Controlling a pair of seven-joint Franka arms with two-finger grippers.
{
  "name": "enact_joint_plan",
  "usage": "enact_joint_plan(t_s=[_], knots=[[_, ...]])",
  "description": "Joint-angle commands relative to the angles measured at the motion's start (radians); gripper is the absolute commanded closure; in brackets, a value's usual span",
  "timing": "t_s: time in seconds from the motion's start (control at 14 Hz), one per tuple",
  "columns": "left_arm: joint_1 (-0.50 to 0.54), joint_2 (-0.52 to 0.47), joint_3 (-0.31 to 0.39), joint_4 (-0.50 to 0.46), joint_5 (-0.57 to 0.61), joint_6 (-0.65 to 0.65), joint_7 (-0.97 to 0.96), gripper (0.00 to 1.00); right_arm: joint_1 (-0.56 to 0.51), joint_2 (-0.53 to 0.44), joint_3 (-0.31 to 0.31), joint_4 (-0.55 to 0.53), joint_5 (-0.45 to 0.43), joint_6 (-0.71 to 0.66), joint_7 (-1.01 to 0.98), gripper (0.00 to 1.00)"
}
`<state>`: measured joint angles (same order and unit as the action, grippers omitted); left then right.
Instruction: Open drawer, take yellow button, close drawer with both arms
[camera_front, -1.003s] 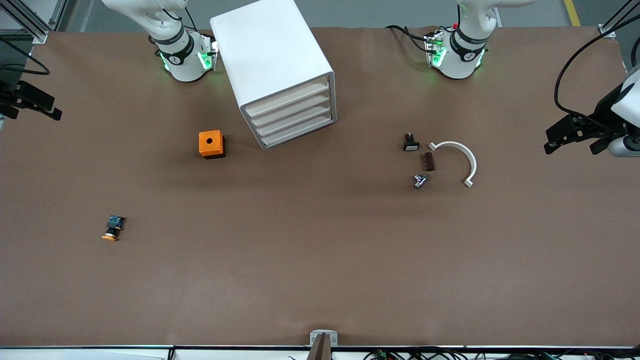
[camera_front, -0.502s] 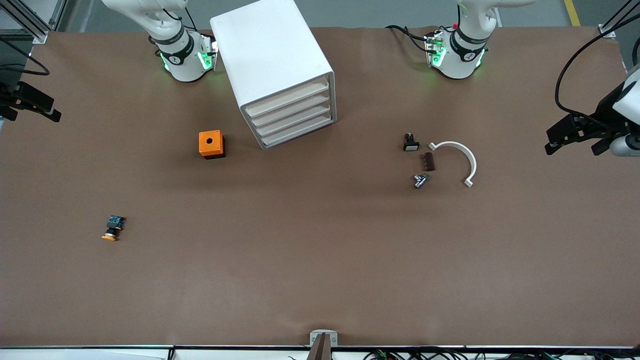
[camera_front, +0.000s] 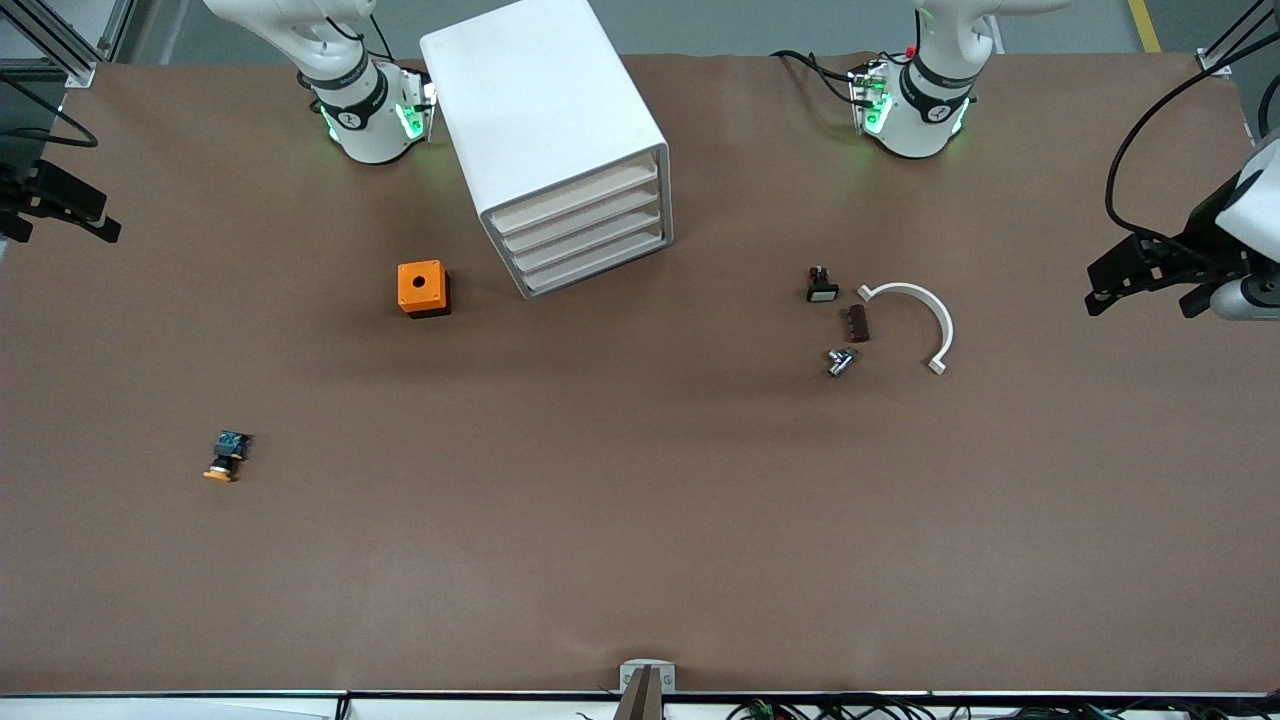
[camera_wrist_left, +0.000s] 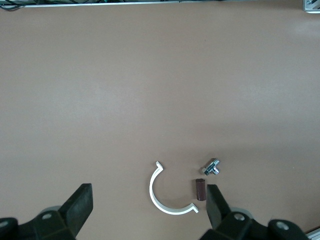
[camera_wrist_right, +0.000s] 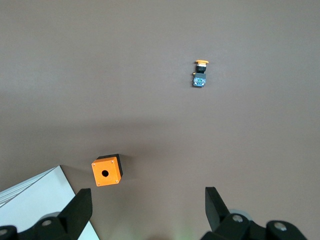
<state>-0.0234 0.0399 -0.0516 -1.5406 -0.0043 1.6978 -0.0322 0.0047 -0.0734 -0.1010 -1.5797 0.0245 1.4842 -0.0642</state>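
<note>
The white cabinet stands near the arms' bases, and its uppermost drawer is shut, like the three below it. The button, with orange cap and blue end, lies on the bare table toward the right arm's end, nearer the front camera than the cabinet; it also shows in the right wrist view. My right gripper hangs open and empty over the table's edge at that end. My left gripper is open and empty over the left arm's end of the table.
An orange cube with a hole sits beside the cabinet. Toward the left arm's end lie a small black part with a white face, a white curved clamp, a brown piece and a metal fitting.
Both grippers have drifted very slightly at the table's ends. Nothing on the table has moved and the drawers stay shut.
</note>
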Motion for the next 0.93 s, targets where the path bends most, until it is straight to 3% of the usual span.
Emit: enact_joint_plan(t_s=[0.0, 0.86], knots=[[0.010, 0.012, -0.011, 0.023, 0.018, -0.003, -0.002, 0.00, 0.005, -0.026, -0.008, -0.020, -0.001, 0.013, -0.013, 0.00], [0.010, 0.021, -0.011, 0.030, 0.014, -0.003, -0.012, 0.00, 0.008, -0.022, -0.006, -0.013, -0.038, 0.031, -0.011, 0.00]])
